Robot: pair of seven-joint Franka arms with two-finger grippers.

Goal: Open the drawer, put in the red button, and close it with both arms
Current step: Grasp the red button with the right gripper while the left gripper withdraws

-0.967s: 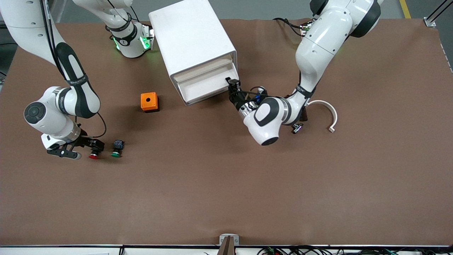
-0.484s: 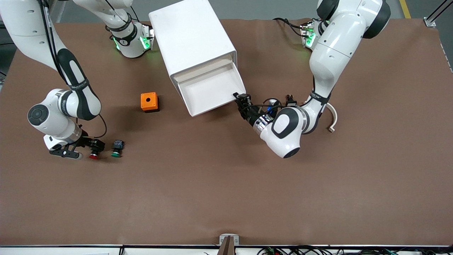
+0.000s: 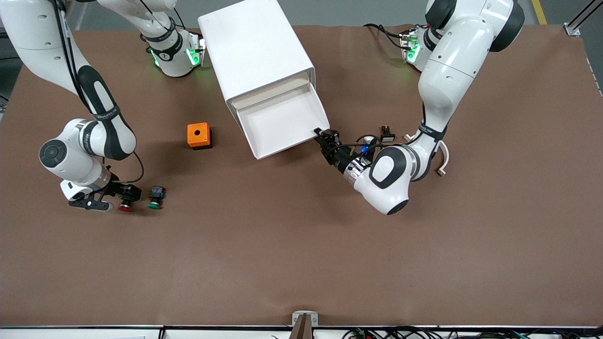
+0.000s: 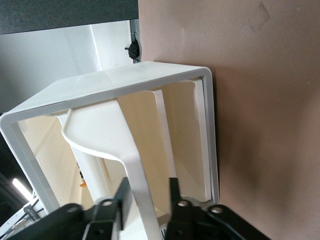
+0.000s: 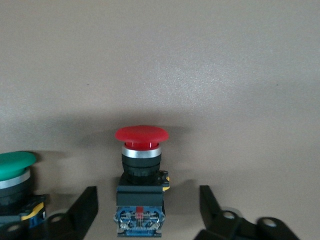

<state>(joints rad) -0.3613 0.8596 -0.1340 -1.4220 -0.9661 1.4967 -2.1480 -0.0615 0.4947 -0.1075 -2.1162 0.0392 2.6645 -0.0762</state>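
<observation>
The white cabinet [image 3: 254, 52] lies at the table's back, and one drawer [image 3: 282, 125] is pulled out toward the front camera. My left gripper [image 3: 325, 136] is at the drawer's front corner. In the left wrist view it [image 4: 148, 192] is open, its fingers straddling the drawer's pale front lip [image 4: 132, 165] with a gap on one side. The red button [image 3: 125, 206] rests on the table toward the right arm's end. My right gripper [image 5: 147, 192] is low around it and open. Its fingers flank the black-and-blue body below the red cap [image 5: 141, 135] without touching.
A green-capped button [image 3: 154, 203] sits right beside the red one, close to one right finger [image 5: 85, 200]. An orange box with a hole [image 3: 198, 135] lies between the buttons and the cabinet. A white curved piece [image 3: 443, 150] and a small black part [image 3: 387, 134] lie by the left arm.
The left arm drew the drawer out toward the front camera, and its jaws have parted on the front lip. The right gripper stayed around the red button.
</observation>
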